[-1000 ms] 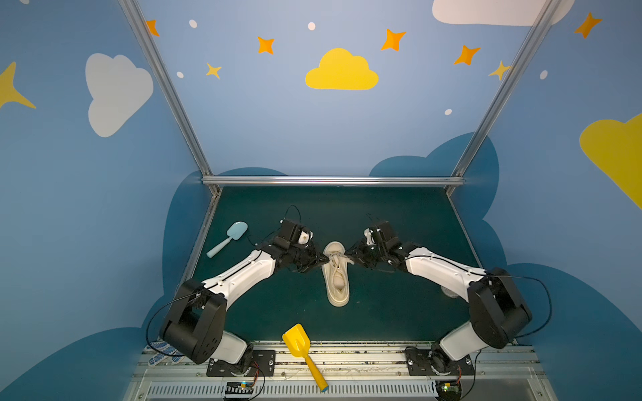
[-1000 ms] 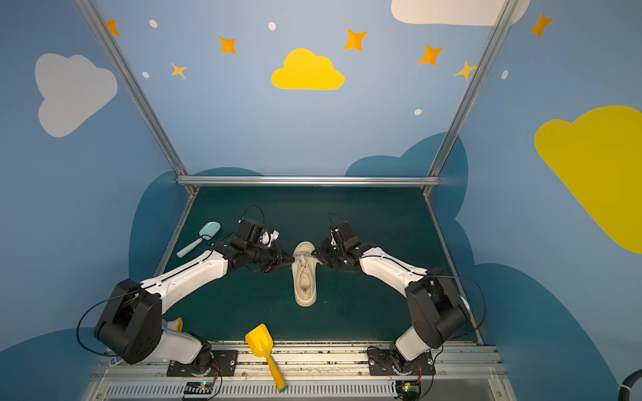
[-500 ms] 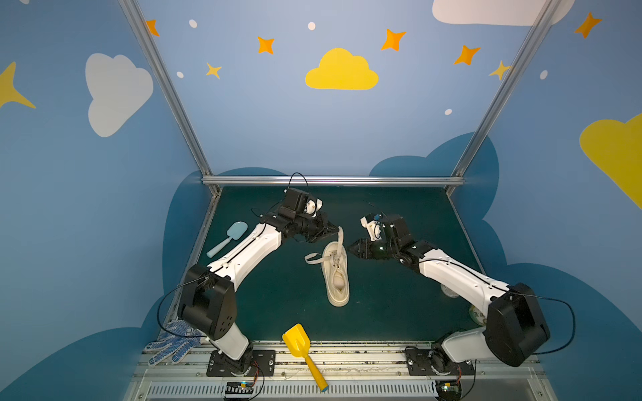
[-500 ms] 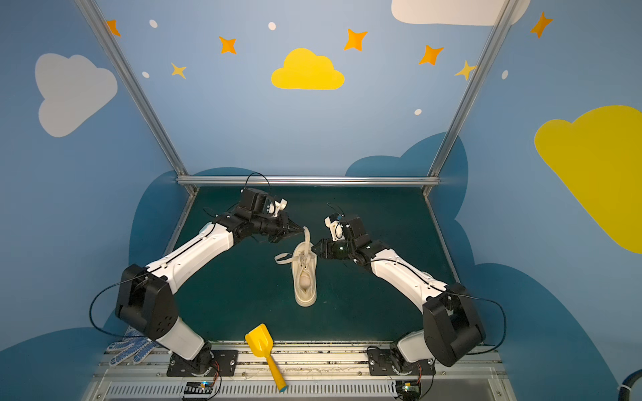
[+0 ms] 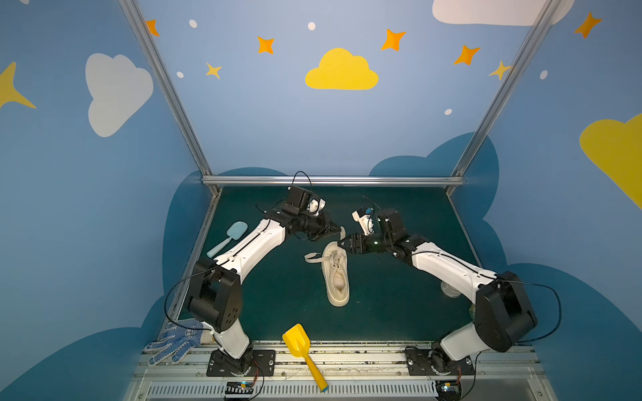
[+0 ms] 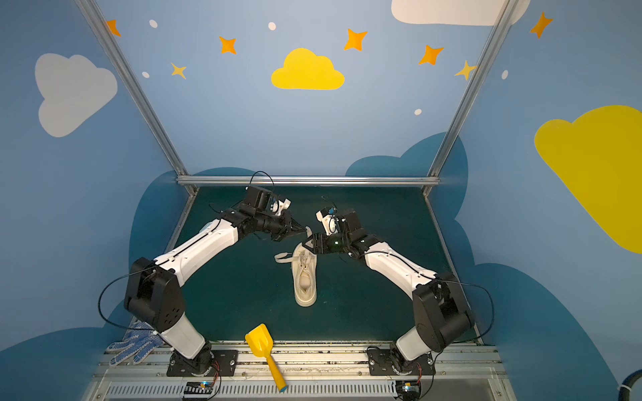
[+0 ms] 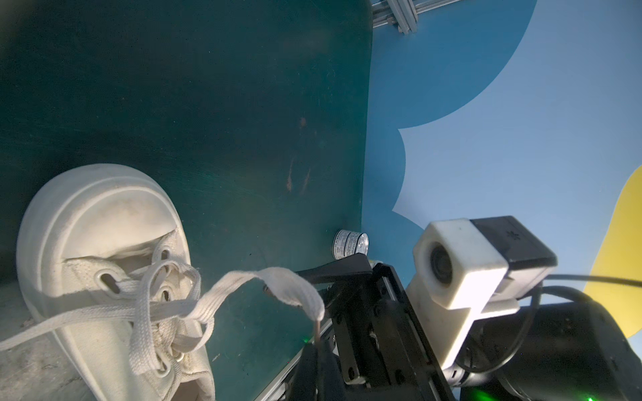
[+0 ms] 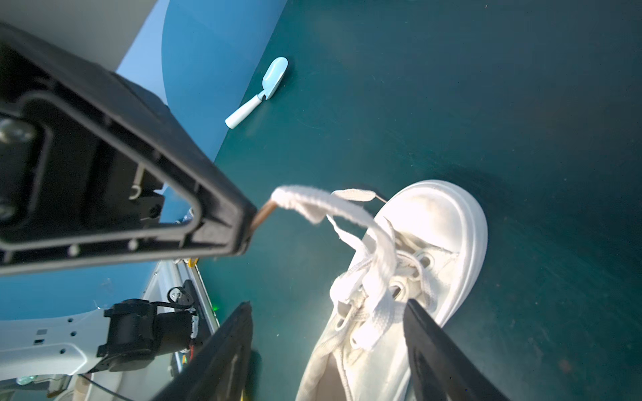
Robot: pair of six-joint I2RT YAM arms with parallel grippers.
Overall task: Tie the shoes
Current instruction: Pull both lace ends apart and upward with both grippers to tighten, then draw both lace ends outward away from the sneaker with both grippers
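Note:
The cream shoe lies in the middle of the green mat, toe toward the back wall. My left gripper hangs just above the toe, shut on the brown tip of one lace, which arcs up from the eyelets. The right wrist view shows that same grip, the left gripper pinching the lace. My right gripper is open, its fingers spread over the shoe by the eyelets, holding nothing. The other lace lies loose on the mat left of the shoe.
A light blue scoop lies at the mat's left edge. A yellow toy shovel sits on the front rail, with a blue-dotted glove at the front left. A small can stands by the right wall.
My left gripper has lifted its lace end up and toward the back. My right gripper has opened and swung back in over the shoe's toe.

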